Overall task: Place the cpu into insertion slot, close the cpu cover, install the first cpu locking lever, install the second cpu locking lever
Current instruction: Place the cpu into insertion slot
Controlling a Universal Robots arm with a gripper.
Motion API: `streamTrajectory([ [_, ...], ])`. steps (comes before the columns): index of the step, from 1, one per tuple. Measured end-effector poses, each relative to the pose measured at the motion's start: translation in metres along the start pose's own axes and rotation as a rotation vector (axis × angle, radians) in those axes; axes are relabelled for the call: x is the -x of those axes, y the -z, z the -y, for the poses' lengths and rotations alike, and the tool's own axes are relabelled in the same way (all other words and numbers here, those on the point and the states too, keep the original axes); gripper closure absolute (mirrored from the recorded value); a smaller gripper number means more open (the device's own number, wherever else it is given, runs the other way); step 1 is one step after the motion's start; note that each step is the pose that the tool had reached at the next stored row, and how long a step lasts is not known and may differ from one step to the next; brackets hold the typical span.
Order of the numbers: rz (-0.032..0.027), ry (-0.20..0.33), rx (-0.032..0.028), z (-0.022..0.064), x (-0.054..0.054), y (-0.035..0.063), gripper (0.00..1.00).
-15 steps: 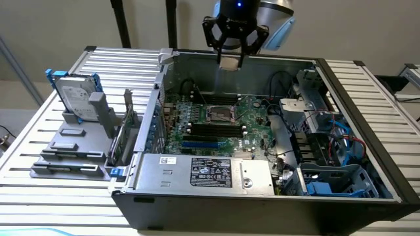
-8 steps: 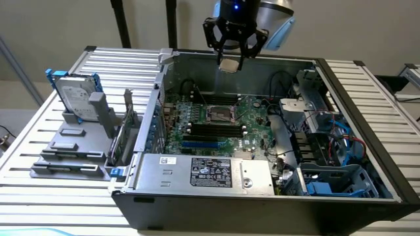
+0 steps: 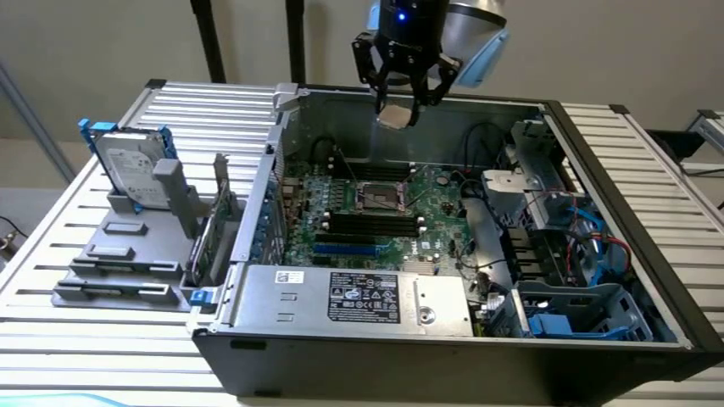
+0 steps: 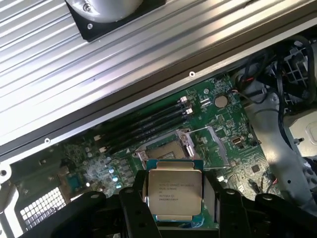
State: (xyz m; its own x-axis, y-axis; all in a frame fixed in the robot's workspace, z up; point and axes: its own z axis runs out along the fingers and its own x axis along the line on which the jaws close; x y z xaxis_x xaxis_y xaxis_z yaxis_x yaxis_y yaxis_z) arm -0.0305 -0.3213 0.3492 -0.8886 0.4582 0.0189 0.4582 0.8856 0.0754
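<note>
While the gripper (image 3: 402,103) hangs above the case (image 3: 633,170), its fingers clamp the cpu (image 3: 394,116) by two edges, with the socket (image 3: 379,197) well below. Seen from the wrist, the cpu lies flat between the fingers, the socket bare beyond it, probably held level to seat squarely.

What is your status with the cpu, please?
Gripper shut on cpu, above the open case. Cpu not yet in socket. Nothing in the way between them.
</note>
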Motion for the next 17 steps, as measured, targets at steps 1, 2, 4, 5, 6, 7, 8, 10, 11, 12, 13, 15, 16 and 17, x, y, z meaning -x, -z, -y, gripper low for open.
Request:
streamTrajectory([
  [1,0.0014,-0.018,0.0002,0.0000,0.000,-0.0006,0.45],
  [2,0.0028,-0.036,0.0007,0.0001,0.000,-0.0014,0.45],
  [4,0.0055,-0.072,0.0013,0.0002,0.000,-0.0026,0.45],
  [5,0.0068,-0.090,0.0017,0.0003,0.000,-0.0033,0.45],
  [6,0.0082,-0.108,0.0020,0.0003,0.000,-0.0039,0.45],
  [7,0.0095,-0.126,0.0025,0.0003,0.000,-0.0046,0.45],
  [8,0.0109,-0.144,0.0027,0.0004,0.000,-0.0052,0.45],
  [10,0.0137,-0.182,0.0033,0.0005,0.000,-0.0065,0.45],
  [11,0.0151,-0.199,0.0037,0.0005,0.000,-0.0072,0.45],
  [12,0.0165,-0.217,0.0041,0.0006,0.000,-0.0079,0.45],
  [13,0.0178,-0.235,0.0044,0.0006,0.000,-0.0085,0.45],
  [15,0.0206,-0.272,0.0051,0.0007,0.000,-0.0098,0.45],
  [16,0.0219,-0.289,0.0055,0.0008,0.000,-0.0104,0.45],
  [17,0.0233,-0.307,0.0057,0.0008,0.000,-0.0110,0.45],
])
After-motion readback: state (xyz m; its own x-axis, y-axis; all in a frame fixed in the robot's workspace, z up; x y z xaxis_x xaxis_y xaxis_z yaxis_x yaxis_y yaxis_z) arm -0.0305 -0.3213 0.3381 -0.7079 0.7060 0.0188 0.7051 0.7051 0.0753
